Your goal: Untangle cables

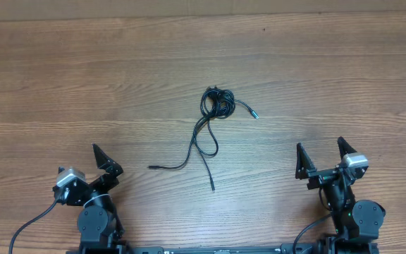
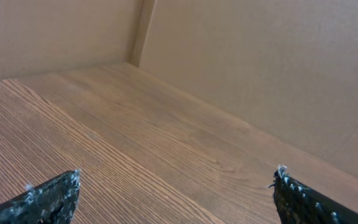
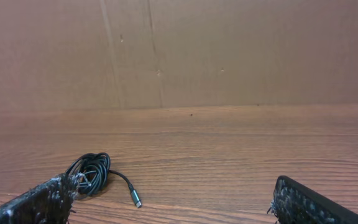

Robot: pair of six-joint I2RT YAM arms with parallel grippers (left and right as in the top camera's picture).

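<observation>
The cables (image 1: 217, 102) are thin black cords lying on the wooden table (image 1: 330, 77) at its middle. They form a tight knotted coil, with loose ends trailing toward the front. One short end has a bluish plug tip (image 1: 255, 114). In the right wrist view the coil (image 3: 91, 172) lies just past my left finger, with its plug (image 3: 136, 200) on the wood. My left gripper (image 1: 107, 161) is open and empty at the front left. My right gripper (image 1: 321, 154) is open and empty at the front right. Both are well short of the cables. The left wrist view shows only bare wood between the left gripper's fingers (image 2: 176, 196).
Brown cardboard walls (image 3: 179, 50) stand along the table's far edge and side (image 2: 260, 62). Thick black wires run from each arm base at the front edge (image 1: 30, 229).
</observation>
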